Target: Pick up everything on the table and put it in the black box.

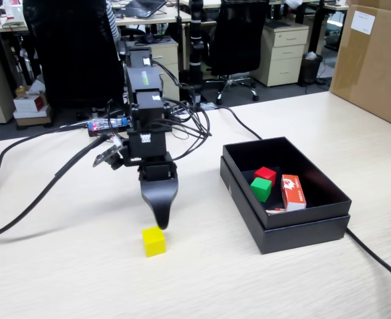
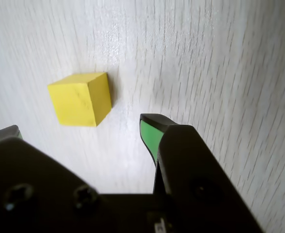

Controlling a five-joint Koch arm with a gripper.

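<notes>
**Yellow cube alone on the surface, two cubes already boxed**

The yellow cube [image 1: 153,240] sits flat on the pale wood-grain surface [image 1: 62,279], a plain matte block with crisp edges, just in front of and below the tip of the jaws [image 1: 161,222]. In the wrist view the same cube [image 2: 80,98] lies ahead and to the left of the jaws [image 2: 79,131], not touching them; the fine streaked laminate grain shows all around it.

The jaws are parted and hold nothing: the wrist view shows one tapered black finger with a green pad [image 2: 148,136] on the right and the corner of the other at the left edge, with bare surface between them.

To the right in the fixed view stands the black box [image 1: 302,229], shallow, rectangular, matte cardboard with a stepped double rim. Inside it lie the red cube [image 1: 265,175] and the green cube [image 1: 261,189], touching each other, and beside them a red-and-white printed carton [image 1: 292,192].

A big brown cardboard carton [image 1: 375,60] stands at the far right, and black cables [image 1: 36,193] trail across the surface.
</notes>
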